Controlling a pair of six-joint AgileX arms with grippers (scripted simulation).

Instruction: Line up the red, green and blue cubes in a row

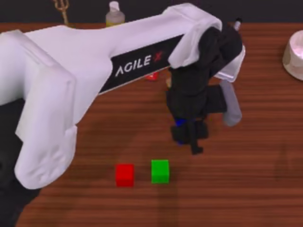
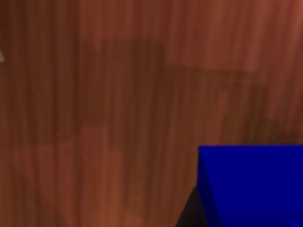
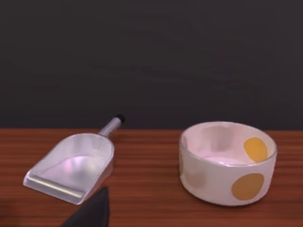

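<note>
The red cube (image 1: 124, 174) and the green cube (image 1: 160, 170) sit side by side on the wooden table near its front, a small gap between them. My left arm reaches across from the left, and its gripper (image 1: 187, 135) hangs behind and to the right of the green cube, shut on the blue cube (image 1: 179, 123). Most of that cube is hidden by the black fingers in the top view. In the left wrist view the blue cube (image 2: 251, 184) fills one corner beside a dark finger (image 2: 191, 213). My right arm is outside the top view; one dark fingertip (image 3: 94, 208) shows in its wrist view.
A metal scoop (image 1: 231, 109) (image 3: 71, 165) lies right of the left gripper. A white bowl with yellow spots (image 1: 294, 53) (image 3: 227, 163) stands at the back right. A small bottle (image 1: 114, 14) is at the back edge, and a small red object (image 1: 151, 75) peeks from under the arm.
</note>
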